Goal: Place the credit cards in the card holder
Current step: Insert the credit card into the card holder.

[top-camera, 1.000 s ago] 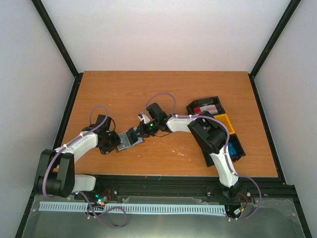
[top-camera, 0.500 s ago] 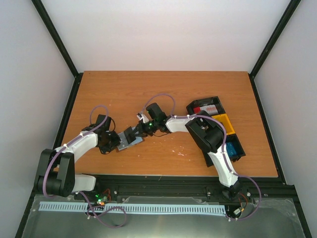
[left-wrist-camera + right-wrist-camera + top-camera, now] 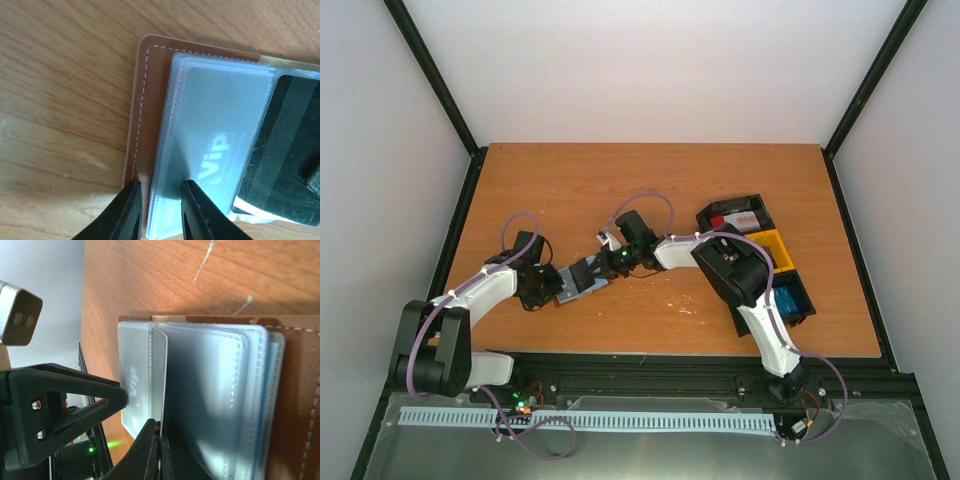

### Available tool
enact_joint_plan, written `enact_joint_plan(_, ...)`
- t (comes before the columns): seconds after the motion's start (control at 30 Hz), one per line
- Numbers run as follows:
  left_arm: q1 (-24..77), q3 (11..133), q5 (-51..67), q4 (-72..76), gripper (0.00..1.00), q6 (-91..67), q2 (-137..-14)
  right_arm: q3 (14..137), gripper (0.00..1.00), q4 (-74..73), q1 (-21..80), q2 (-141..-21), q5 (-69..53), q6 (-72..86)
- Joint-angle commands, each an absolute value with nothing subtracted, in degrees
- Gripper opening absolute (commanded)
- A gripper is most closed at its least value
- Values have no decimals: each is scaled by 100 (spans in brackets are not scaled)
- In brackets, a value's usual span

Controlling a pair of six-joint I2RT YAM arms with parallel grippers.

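Holder (image 3: 145, 125) lies open on the bench (image 3: 620, 190), left hand (image 3: 159, 210) clamped on its edge. Right hand (image 3: 159, 450) pinches a card (image 3: 159, 375) half in a sleeve (image 3: 210, 400) — a skewed push could buckle the sleeve or jam the card.

**Orange-brown wooden counter with a holder and trays**

The counter (image 3: 620, 180) is an orange-brown wood-grain board with pale scuffs near its middle. The open card holder (image 3: 582, 280) lies flat on it toward the near edge, left of centre, brown cover down and clear sleeves up. A row of black and yellow trays (image 3: 760, 255) sits along the right edge.
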State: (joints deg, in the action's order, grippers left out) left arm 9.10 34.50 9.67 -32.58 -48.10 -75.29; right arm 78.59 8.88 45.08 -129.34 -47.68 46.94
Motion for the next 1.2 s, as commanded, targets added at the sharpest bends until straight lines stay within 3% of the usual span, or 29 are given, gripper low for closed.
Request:
enact_joint_plan(0.0,888,3404,990,-3121,25,-4676,-7749,7806,3,818,4577,-13177,-4804,4553)
enact_joint_plan(1.17,888,3270,1397,-2891,26,-4579,-7793,8057,3,1141,4759,-13440,-4547,5158)
